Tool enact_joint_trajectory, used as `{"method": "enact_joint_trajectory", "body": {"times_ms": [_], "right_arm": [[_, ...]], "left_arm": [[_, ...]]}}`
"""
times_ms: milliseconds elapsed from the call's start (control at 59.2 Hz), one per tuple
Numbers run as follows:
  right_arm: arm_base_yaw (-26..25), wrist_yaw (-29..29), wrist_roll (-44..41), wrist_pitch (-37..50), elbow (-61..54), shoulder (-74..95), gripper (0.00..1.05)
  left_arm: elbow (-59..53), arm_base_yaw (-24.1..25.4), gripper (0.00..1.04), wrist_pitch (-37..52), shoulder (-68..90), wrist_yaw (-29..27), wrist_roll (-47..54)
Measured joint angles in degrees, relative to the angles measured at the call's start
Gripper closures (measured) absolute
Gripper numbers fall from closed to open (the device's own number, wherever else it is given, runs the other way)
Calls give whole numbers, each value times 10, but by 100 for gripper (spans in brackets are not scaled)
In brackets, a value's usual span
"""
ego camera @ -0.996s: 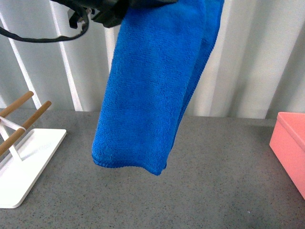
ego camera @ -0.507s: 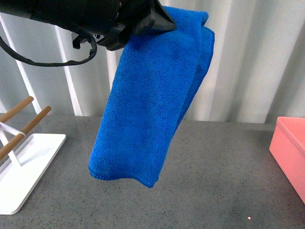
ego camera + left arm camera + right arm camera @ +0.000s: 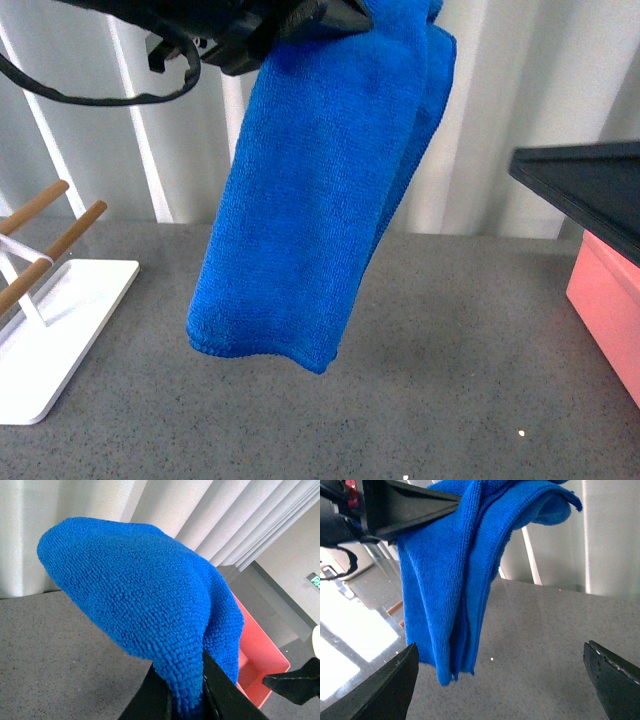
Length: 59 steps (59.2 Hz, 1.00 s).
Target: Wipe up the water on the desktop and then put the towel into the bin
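The blue towel (image 3: 310, 200) hangs folded from my left gripper (image 3: 335, 15), which is shut on its upper fold high above the dark grey desktop (image 3: 450, 350). Its lower edge hangs clear of the surface. In the left wrist view the jaws (image 3: 187, 700) pinch the towel (image 3: 135, 590), with the pink bin (image 3: 260, 655) beyond. The bin (image 3: 605, 300) stands at the right edge of the desktop. My right gripper (image 3: 500, 680) is open and empty, facing the towel (image 3: 450, 580); it shows as a dark slab (image 3: 590, 190) over the bin.
A white rack (image 3: 60, 320) with two wooden bars (image 3: 60, 240) stands at the left on the desktop. A white ribbed wall runs behind. A tiny bright speck (image 3: 521, 433) lies on the surface near the front.
My right gripper has come into the front view from the right, above the bin. The towel still hangs from the left gripper at nearly the same height.
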Motion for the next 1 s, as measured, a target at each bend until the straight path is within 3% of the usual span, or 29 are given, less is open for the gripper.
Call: {"method": "enact_joint_trajectory", "body": {"times_ms": [84, 405, 844, 996], "right_arm": [[38, 31, 20, 15, 43, 54, 7], [115, 48, 35, 12, 155, 163, 7], [146, 63, 40, 12, 254, 248, 7], [170, 93, 36, 16, 258, 255, 24]], "left_arm": [[0, 0, 99, 0, 0, 0, 0], [0, 0, 99, 0, 0, 0, 0], [0, 1, 99, 0, 0, -2, 1], [0, 1, 99, 0, 0, -4, 3]]}}
